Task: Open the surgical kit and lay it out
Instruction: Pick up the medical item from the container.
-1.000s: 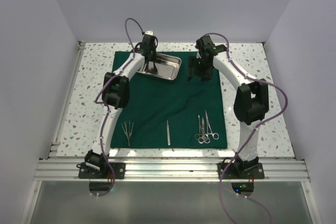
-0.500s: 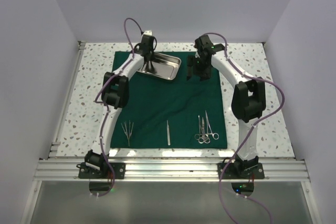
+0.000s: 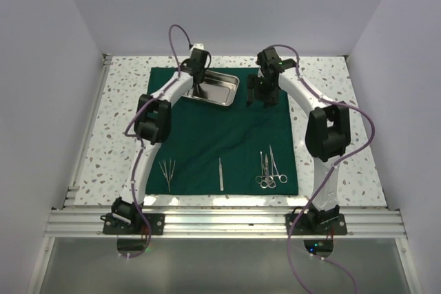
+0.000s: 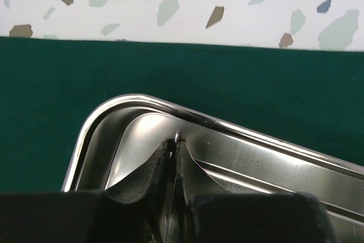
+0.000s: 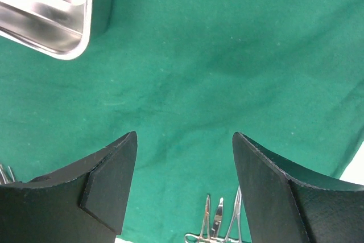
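Instrument (image 4: 177, 136), thin steel, in tray (image 4: 239, 130): likely light, stiff, slippery. Left gripper (image 4: 173, 147) pinches its end. Right gripper (image 5: 184, 136) gapes, empty, over cloth (image 5: 227, 55).

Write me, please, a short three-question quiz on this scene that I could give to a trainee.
1. Fill in: the scissor-handled clamps lie near the green cloth's near ____ corner, by the robot's own sides.
2. The left gripper, shut on a thin steel instrument, is: A) inside the steel tray; B) over the clamps; C) off the cloth.
3. True or false: the right gripper is open and holds nothing.

Key: 1 right; 2 A; 3 true.
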`<control>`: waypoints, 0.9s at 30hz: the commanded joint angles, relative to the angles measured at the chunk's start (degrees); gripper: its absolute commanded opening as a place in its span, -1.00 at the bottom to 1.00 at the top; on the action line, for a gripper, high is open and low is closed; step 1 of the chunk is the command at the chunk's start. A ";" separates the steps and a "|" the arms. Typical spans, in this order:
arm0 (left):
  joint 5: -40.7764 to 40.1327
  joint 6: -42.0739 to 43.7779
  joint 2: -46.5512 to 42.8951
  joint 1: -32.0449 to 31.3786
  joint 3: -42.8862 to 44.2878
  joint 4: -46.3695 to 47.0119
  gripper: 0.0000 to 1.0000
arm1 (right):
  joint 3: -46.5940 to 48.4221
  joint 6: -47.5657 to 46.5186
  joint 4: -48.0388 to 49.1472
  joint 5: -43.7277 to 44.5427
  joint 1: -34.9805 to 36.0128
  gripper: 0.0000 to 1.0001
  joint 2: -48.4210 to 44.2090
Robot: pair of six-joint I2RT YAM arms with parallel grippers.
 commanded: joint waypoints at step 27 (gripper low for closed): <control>10.81 -5.05 -7.80 0.23 -1.22 -9.81 -1.00 | 2.13 0.07 -0.22 -1.37 -2.04 0.43 -6.13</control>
